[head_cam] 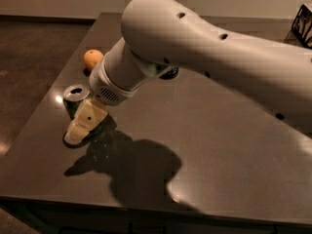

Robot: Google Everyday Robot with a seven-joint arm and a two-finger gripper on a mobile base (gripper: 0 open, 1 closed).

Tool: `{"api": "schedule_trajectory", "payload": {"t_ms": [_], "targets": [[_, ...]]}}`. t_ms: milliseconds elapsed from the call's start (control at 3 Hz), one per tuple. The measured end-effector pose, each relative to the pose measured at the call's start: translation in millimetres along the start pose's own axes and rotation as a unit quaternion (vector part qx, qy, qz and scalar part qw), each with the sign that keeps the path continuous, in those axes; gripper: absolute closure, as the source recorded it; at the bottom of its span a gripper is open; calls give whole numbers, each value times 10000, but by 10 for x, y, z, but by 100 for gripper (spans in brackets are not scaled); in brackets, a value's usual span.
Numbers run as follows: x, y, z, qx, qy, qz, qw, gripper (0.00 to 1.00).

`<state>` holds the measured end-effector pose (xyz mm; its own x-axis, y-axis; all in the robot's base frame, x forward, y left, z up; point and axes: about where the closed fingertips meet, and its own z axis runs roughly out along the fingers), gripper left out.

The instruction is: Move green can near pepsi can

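Observation:
The green can [76, 93] stands upright near the table's left edge, with its silver top and a strip of green side showing. My gripper [82, 125] is cream-coloured and reaches down from the big white arm [195, 57]. It sits right against the can's front right side and covers most of the can's body. The pepsi can is hidden. Only a dark rounded shape [170, 73] peeks out under the arm, and I cannot tell what it is.
An orange [92, 59] lies on the dark table [229, 155] behind the green can, near the left edge. A black wire object [303, 23] stands at the far right. The arm casts a wide shadow over the table's front middle.

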<state>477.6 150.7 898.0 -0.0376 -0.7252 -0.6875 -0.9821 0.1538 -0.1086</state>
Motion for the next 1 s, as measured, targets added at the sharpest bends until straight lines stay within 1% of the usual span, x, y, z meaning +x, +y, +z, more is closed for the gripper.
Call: {"api": "schedule_trajectory", "payload": {"t_ms": [333, 667, 1000], "targets": [[-9, -11, 69, -44, 19, 12, 10000, 0], [-6, -40, 101, -98, 1, 68, 9999, 18], [-5, -70, 54, -171, -94, 145, 9997, 41]]}}
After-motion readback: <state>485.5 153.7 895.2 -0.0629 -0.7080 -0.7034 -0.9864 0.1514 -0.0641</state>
